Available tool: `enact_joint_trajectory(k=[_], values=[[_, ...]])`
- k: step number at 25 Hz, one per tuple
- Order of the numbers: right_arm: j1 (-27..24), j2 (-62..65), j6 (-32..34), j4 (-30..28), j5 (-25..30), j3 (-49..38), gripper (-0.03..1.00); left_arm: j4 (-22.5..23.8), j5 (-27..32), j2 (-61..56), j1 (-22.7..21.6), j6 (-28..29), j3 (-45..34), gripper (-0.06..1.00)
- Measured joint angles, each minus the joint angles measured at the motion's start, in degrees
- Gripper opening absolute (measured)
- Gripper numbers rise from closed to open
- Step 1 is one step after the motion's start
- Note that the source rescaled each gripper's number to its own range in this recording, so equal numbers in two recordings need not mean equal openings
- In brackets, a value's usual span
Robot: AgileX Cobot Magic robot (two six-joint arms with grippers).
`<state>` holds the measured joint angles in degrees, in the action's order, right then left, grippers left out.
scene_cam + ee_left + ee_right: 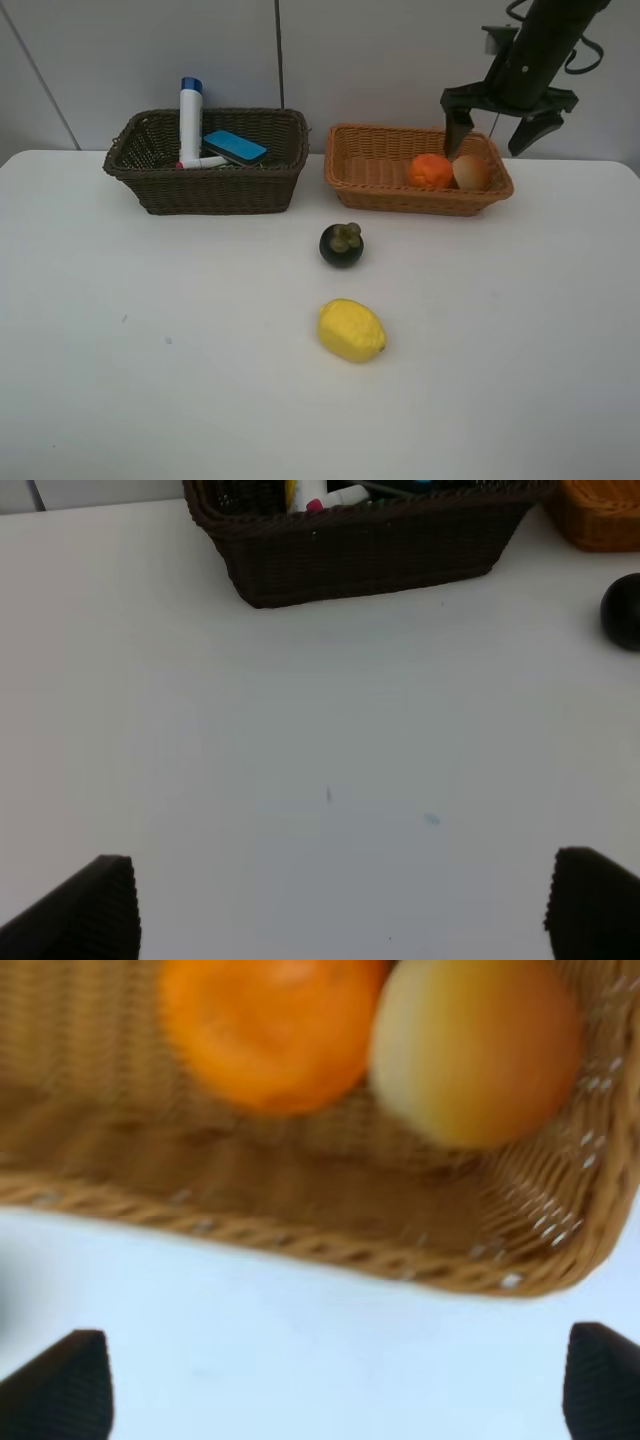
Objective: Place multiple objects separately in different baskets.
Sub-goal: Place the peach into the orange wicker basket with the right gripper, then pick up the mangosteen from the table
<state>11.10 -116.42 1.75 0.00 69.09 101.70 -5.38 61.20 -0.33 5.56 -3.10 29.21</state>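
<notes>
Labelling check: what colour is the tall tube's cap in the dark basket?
Blue cap, clearest in the exterior high view.

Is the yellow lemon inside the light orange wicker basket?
No, the yellow lemon lies on the white table, outside the orange wicker basket.

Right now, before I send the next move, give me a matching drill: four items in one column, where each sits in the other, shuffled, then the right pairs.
Things:
1. lemon
2. mangosteen
3. orange
4. white blue-capped tube

Places:
A. in the dark brown basket
B. on the table, nearest the exterior camera
C. in the light tan basket
D. on the table, just in front of the baskets

Pairs: 1-B, 2-D, 3-C, 4-A
</notes>
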Motion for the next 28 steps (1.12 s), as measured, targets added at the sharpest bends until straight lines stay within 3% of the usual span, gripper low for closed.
enact_joint_trajectory(k=[5,10,14,22,28], values=[[6.1,2.6,2.0,1.3,0.5,-2.9,1.00,0.0,0.0,0.0,0.0,0.0,0.0,1.00],[15.5,2.6,2.8,4.4,0.6,-7.2,1.00,0.0,0.0,0.0,0.0,0.0,0.0,1.00],[20.7,1.4,3.5,4.8,-3.3,-9.8,1.00,0.0,0.0,0.0,0.0,0.0,0.0,1.00],[22.5,-3.6,3.9,3.0,-14.3,-10.4,1.00,0.0,0.0,0.0,0.0,0.0,0.0,1.00],[22.5,-6.7,4.0,2.1,-17.7,-10.4,1.00,0.1,0.0,0.0,0.0,0.0,0.0,1.00]])
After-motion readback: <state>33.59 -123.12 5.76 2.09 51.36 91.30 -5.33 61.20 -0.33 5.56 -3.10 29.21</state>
